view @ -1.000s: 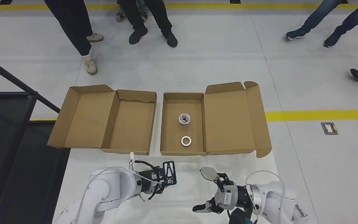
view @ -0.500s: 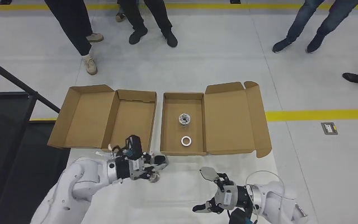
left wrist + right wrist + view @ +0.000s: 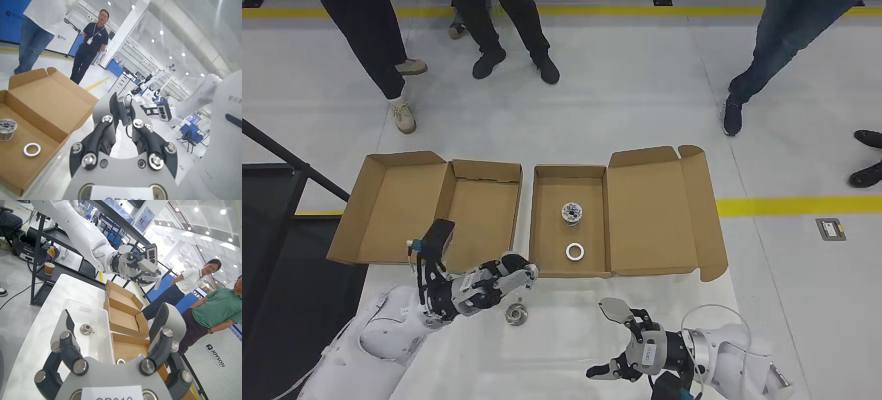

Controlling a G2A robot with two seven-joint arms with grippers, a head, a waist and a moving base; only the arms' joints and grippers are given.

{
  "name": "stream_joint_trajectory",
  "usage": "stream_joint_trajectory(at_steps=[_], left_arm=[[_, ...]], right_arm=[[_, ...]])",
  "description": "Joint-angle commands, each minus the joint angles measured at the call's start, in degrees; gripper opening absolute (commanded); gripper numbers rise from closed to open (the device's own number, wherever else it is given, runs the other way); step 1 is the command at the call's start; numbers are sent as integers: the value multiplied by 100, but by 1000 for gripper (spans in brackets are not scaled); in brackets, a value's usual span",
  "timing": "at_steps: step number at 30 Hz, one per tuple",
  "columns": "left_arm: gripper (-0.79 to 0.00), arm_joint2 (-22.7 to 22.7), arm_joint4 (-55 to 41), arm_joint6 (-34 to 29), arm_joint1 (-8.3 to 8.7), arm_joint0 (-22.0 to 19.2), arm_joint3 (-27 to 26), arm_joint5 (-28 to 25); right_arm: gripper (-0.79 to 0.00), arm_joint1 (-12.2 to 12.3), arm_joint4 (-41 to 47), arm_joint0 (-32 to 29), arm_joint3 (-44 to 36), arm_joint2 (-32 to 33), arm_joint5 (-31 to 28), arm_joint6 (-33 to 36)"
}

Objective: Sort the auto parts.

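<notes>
Your left gripper (image 3: pixel 525 272) has lifted off the flanged part (image 3: pixel 515 313), closed on a small metal piece.
That part lies on the table (image 3: pixel 554 352); your right gripper (image 3: pixel 599 338) sits spread wide.

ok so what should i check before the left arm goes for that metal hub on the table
Flanged hub lies loose on the white table, outside both boxes: ok.
Left gripper open for a grasp: not ok, shut and raised.
Right gripper clear of the hub: ok, open, apart.
Left cardboard box lid open: ok.
Right cardboard box holds toothed part and ring: ok.
Which box suits the hub: cannot tell.
</notes>
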Motion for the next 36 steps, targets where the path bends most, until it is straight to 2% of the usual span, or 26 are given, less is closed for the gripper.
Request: stream_joint_trajectory(at_steps=[1, 10, 11, 12, 14, 16, 21, 26, 29, 34, 36], left_arm=[[-785, -1, 297, 2, -1, 1, 0, 0], [-785, -1, 297, 2, -1, 1, 0, 0], [-785, 2, 51, 72, 2, 13, 53, 0], [-785, -21, -209, -74, 27, -34, 166, 0], [-785, -119, -133, -471, 74, -141, 256, 0], [-785, -242, 266, -647, 106, -197, 316, 0], [-785, -301, 1129, -333, 121, -178, 199, 0], [-785, -410, 2244, 229, 113, -184, 453, 0], [-785, -535, 3140, 525, 81, -185, 518, 428], [-785, -535, 4639, 788, 25, -121, 329, 1737], [-785, -446, 4929, 777, -3, -151, 344, 2044]], right_arm=[[0, 0, 0, 0, 0, 0, 0, 0], [0, 0, 0, 0, 0, 0, 0, 0], [0, 0, 0, 0, 0, 0, 0, 0], [0, 0, 0, 0, 0, 0, 0, 0], [0, 0, 0, 0, 0, 0, 0, 0], [0, 0, 0, 0, 0, 0, 0, 0], [0, 0, 0, 0, 0, 0, 0, 0], [0, 0, 0, 0, 0, 0, 0, 0], [0, 0, 0, 0, 0, 0, 0, 0], [0, 0, 0, 0, 0, 0, 0, 0], [0, 0, 0, 0, 0, 0, 0, 0]])
